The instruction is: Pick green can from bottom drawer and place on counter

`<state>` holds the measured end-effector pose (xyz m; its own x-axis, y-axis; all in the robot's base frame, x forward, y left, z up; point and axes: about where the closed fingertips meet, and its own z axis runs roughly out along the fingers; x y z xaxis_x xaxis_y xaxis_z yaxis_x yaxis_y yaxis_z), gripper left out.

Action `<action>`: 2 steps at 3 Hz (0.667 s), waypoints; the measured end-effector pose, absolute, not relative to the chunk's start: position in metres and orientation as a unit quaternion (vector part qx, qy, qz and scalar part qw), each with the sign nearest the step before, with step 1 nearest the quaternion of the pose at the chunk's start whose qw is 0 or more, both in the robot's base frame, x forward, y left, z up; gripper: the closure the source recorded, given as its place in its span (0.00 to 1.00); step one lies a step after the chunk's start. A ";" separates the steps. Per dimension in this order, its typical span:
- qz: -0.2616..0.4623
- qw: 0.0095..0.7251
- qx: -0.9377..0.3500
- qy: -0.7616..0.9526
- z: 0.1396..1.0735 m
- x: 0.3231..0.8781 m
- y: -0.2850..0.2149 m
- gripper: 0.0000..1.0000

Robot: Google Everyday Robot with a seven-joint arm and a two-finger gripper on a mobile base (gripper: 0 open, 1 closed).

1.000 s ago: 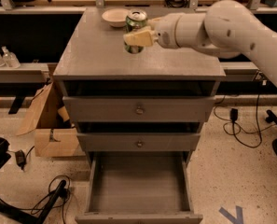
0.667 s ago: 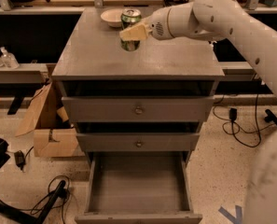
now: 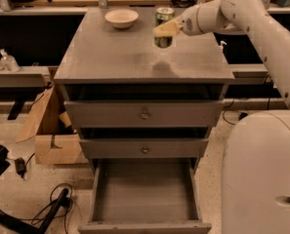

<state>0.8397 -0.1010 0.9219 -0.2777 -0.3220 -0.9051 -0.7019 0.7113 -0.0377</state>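
The green can [image 3: 164,19] is upright over the back right part of the grey counter [image 3: 110,52]. My gripper [image 3: 167,29] reaches in from the right and is shut on the can, with a cream finger [image 3: 165,29] across its front. A dark shadow lies on the counter just in front of the can. I cannot tell whether the can's base touches the counter. The bottom drawer [image 3: 144,191] is pulled open below, and its grey floor shows nothing in it.
A cream bowl [image 3: 121,17] sits at the back left of the counter. The two upper drawers [image 3: 144,115] with round knobs are slightly open. A cardboard box [image 3: 49,130] and cables [image 3: 42,208] lie on the floor at left. My white body [image 3: 261,174] fills the lower right.
The gripper has carried the can to the right, away from the bowl. My arm has swung to the right, and my body now shows at the lower right.
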 end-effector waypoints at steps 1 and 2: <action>0.151 0.530 -0.283 0.785 0.910 0.866 -0.144 1.00; 0.126 0.533 -0.263 0.795 0.885 0.881 -0.160 1.00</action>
<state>0.8814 -0.1602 0.8845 -0.2945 -0.2839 -0.9125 -0.5517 0.8302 -0.0802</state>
